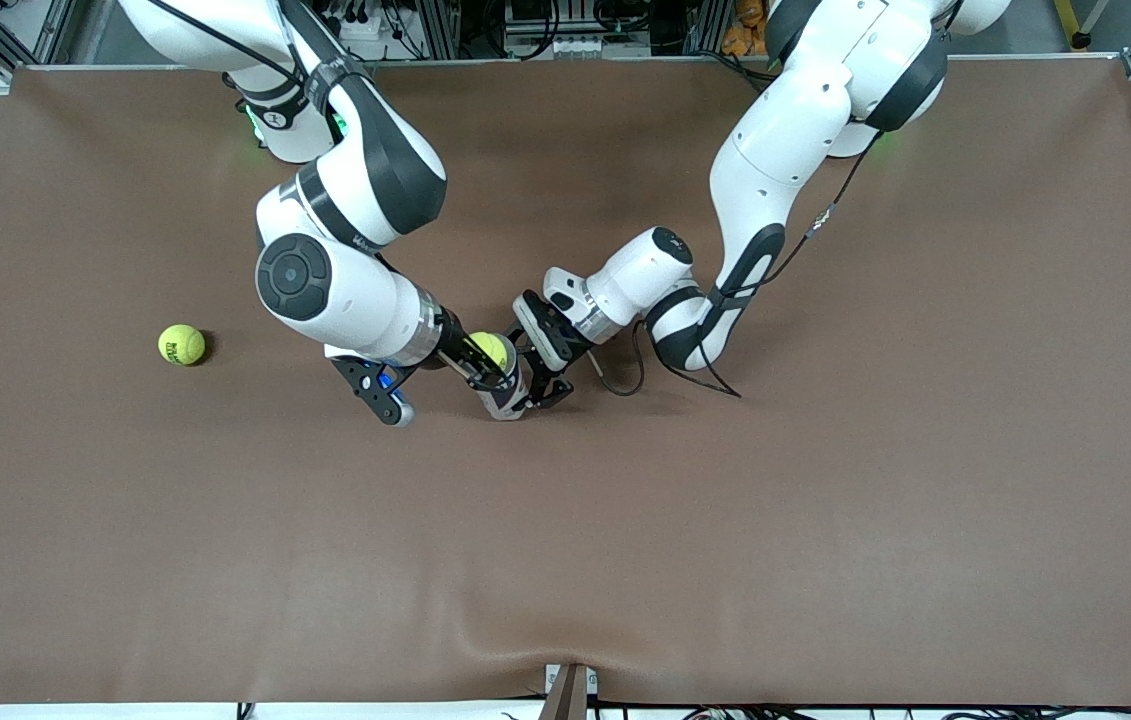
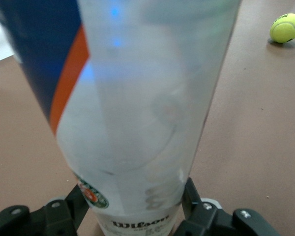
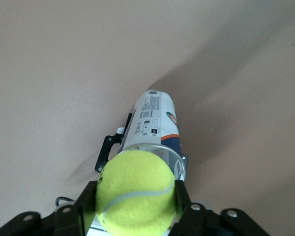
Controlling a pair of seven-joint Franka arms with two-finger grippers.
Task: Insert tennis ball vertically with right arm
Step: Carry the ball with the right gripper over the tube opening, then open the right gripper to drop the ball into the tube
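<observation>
My right gripper [image 1: 485, 362] is shut on a yellow-green tennis ball [image 1: 491, 349] and holds it right over the open mouth of an upright Wilson tennis-ball can [image 1: 507, 392]. In the right wrist view the ball [image 3: 135, 191] sits between the fingers [image 3: 183, 197] just above the can's rim [image 3: 152, 142]. My left gripper [image 1: 543, 378] is shut on the can and holds it standing on the table. In the left wrist view the clear can [image 2: 137, 113] fills the frame between the fingers [image 2: 192, 196]. A second tennis ball [image 1: 182, 345] lies on the table toward the right arm's end, and shows in the left wrist view [image 2: 286, 27].
The brown table cover [image 1: 825, 500] spreads wide all round. A loose black cable [image 1: 625, 375] hangs from the left wrist beside the can. A small bracket [image 1: 568, 690] sits at the table edge nearest the front camera.
</observation>
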